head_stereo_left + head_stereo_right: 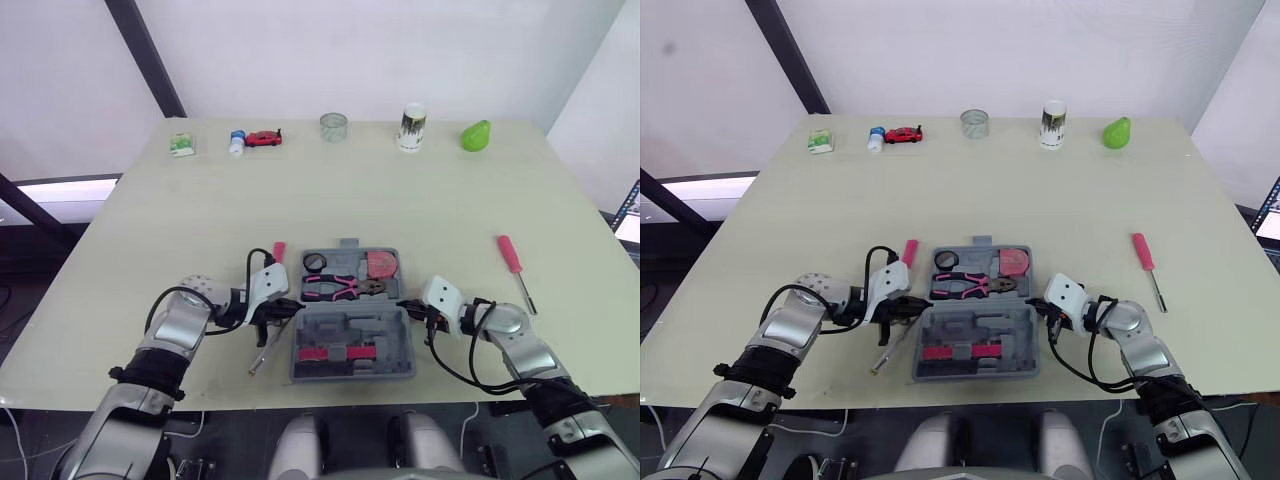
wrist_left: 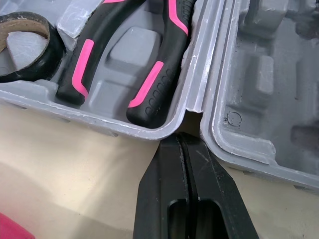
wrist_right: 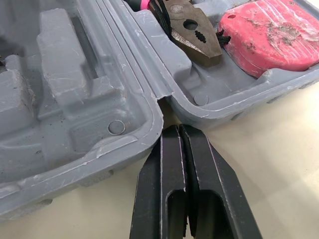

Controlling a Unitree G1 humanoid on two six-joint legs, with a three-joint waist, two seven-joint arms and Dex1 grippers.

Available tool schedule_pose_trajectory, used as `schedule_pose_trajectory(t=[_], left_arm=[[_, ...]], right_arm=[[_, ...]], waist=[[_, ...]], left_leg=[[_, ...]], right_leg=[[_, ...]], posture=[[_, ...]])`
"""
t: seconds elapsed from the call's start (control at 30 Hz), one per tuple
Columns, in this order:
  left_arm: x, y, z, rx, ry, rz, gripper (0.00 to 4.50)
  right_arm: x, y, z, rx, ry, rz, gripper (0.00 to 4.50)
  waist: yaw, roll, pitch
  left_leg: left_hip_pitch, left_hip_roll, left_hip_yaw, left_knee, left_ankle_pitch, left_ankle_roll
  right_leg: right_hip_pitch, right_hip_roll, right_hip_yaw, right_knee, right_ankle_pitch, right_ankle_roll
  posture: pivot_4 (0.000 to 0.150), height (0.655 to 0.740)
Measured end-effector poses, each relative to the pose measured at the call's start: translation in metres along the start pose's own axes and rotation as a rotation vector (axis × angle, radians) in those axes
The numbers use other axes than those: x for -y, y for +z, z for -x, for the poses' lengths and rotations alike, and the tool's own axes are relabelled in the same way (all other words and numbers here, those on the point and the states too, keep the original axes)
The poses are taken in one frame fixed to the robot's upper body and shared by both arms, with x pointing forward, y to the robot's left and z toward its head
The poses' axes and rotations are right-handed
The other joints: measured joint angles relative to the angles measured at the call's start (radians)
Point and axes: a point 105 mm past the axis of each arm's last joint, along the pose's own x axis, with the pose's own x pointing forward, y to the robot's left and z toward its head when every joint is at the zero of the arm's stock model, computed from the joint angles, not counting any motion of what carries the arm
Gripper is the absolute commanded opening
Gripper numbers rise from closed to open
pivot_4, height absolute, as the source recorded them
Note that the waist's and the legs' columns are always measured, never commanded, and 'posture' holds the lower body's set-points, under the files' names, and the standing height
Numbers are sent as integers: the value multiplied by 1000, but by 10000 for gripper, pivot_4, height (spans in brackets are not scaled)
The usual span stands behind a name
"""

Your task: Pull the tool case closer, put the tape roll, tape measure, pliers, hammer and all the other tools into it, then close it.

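Tool case (image 1: 390, 330) lies open and flat at the near table edge, centred btwn both arms, lid half nearest the robot.

L to R, near row:
- Left gripper (image 2: 183, 144): fingers clenched together, nothing btwn them. Tip sits at the hinge notch on the case's left side, where the two halves meet; can't tell if it touches the plastic.
- Pink-handled tool (image 1: 279, 251): on the table just left of the case, handle pointing away from the robot and metal end toward the near edge. It runs under the left gripper, so its mid part is hidden and the type is unclear.
- Far half of the case: black tape roll (image 1: 314, 263) at the left corner, pliers (image 1: 335, 287) w/ pink-black grips across the middle, pink tape measure (image 1: 381, 266) at the right.
- Near half: pink-black pieces (image 1: 335, 351) sit in the moulded slots, too small to identify.
- Right gripper (image 3: 178, 134): fingers also pressed together, empty, tip at the hinge notch on the case's right side.
- Screwdriver (image 1: 513, 262): pink handle, on the table well right of the case, untouched.

Far edge, L to R: green-white box (image 1: 181, 144), small bottle (image 1: 237, 142), red toy car (image 1: 263, 138), glass (image 1: 333, 126), white can (image 1: 412, 127), green pear-shaped item (image 1: 476, 135).
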Motion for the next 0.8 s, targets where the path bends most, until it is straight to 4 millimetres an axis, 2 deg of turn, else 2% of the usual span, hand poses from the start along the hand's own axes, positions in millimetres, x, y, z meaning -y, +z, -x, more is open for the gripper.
schedule_pose_trajectory(t=[0.8], left_arm=[[0, 0, 1, -3, -1, 0, 0]], right_arm=[[3, -2, 3, -4, -15, 14, 691]], waist=[[0, 0, 0]], left_leg=[[0, 0, 0, 0, 0, 0]], right_leg=[[0, 0, 0, 0, 0, 0]], posture=[[1500, 7400]])
